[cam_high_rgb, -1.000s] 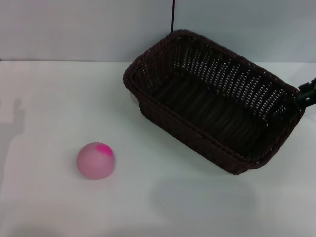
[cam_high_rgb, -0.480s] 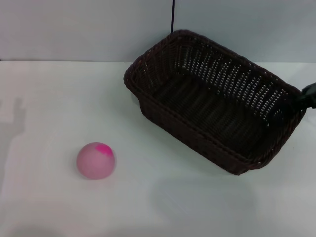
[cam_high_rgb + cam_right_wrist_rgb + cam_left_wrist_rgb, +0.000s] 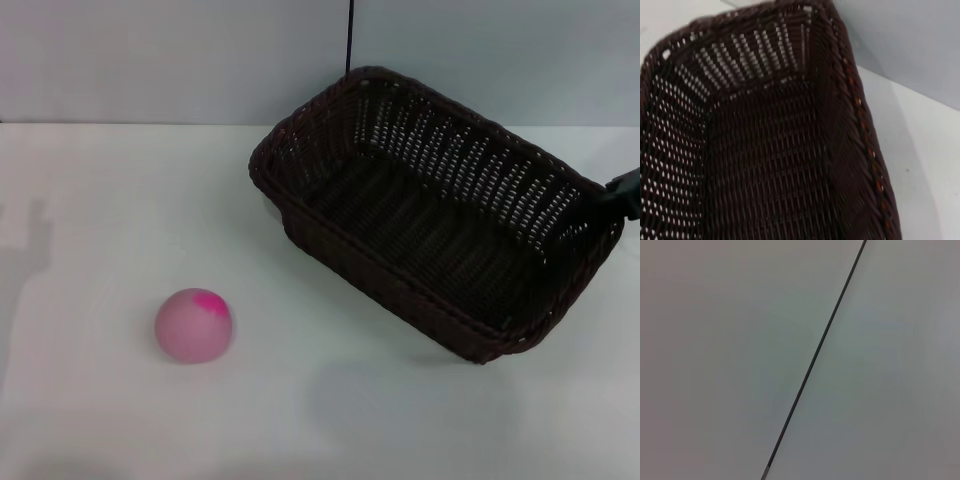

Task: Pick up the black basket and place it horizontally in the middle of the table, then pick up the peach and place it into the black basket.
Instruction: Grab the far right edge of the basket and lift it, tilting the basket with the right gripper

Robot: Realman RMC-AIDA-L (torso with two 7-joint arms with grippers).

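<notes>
A: Surface and room?

B: A white table [image 3: 330, 420] runs across the head view. Behind it stands a pale grey wall [image 3: 150, 60] with one thin dark vertical seam [image 3: 350, 35]. My left wrist view shows only that wall and the seam [image 3: 815, 355] crossing it on a slant.

A: Where are the task's things?

B: The basket [image 3: 430, 210] is on the right half, far side, set diagonally: one short end points far-left near the wall, the other near-right. The peach [image 3: 194, 324] sits on the table, left and near, well apart from the basket, magenta patch up.

A: Your arms?

B: My right claw [image 3: 625, 195] shows only as a dark piece at the right edge of the head view, touching the rim at the basket's near-right end. Whether it grips the rim I cannot tell; its fingers are hidden. My right wrist view looks down into the weave [image 3: 760, 165], with the braided rim [image 3: 860, 125] alongside bare table. My left arm is out of the head view.

A: What differs from a second ago?

B: The basket's near-right end has shifted slightly toward the near side, and its far-left corner sits a touch farther left. The dark piece of my claw shows about as much as before. The peach has not moved.
</notes>
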